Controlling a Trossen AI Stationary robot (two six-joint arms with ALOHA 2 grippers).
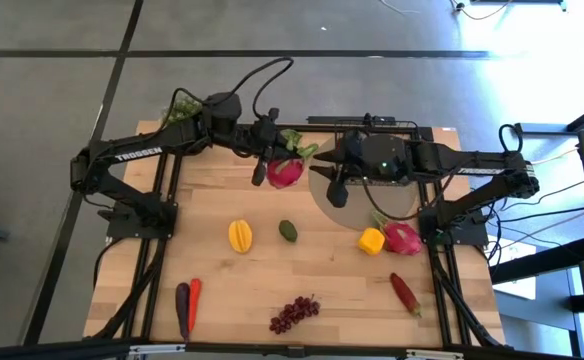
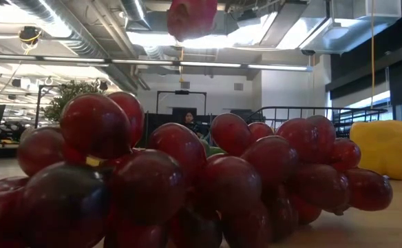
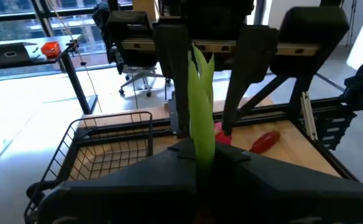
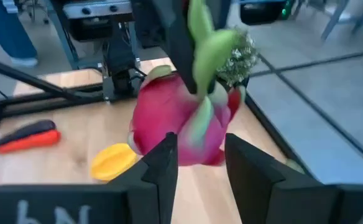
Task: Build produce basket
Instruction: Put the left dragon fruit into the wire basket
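Observation:
My left gripper [image 1: 261,172] [image 3: 197,157] is over the table's far middle, shut on a pink dragon fruit [image 1: 284,172] that hangs high in the low view [image 2: 191,17]. My right gripper [image 1: 337,190] [image 4: 200,168] is open, level with the dragon fruit [image 4: 175,124] and just to its right, not touching it. The black wire basket [image 3: 107,149] [image 1: 317,122] stands at the far edge, mostly under the right arm. On the wood lie a starfruit [image 1: 240,236], an avocado [image 1: 288,231], a yellow pepper [image 1: 371,241], a second dragon fruit [image 1: 402,238], a chili [image 1: 404,293], purple grapes [image 1: 294,314], a carrot [image 1: 194,296] and an eggplant [image 1: 182,310]. My left gripper pinches a green leaf [image 3: 200,106] at the top of the dragon fruit between its two fingers [image 4: 175,34], which reach in nearly sideways. The fruit's pink body [image 4: 169,118] hangs below the fingers, lifted clear of the table. My own gripper body hides it in the left wrist view.
A bushy potted plant [image 1: 180,108] stands at the far left corner. A pale round patch [image 1: 372,200] lies under the right arm. The grapes [image 2: 187,186] block most of the low view, with the pepper [image 2: 394,148] to their right. Bare wood shows at the table's middle.

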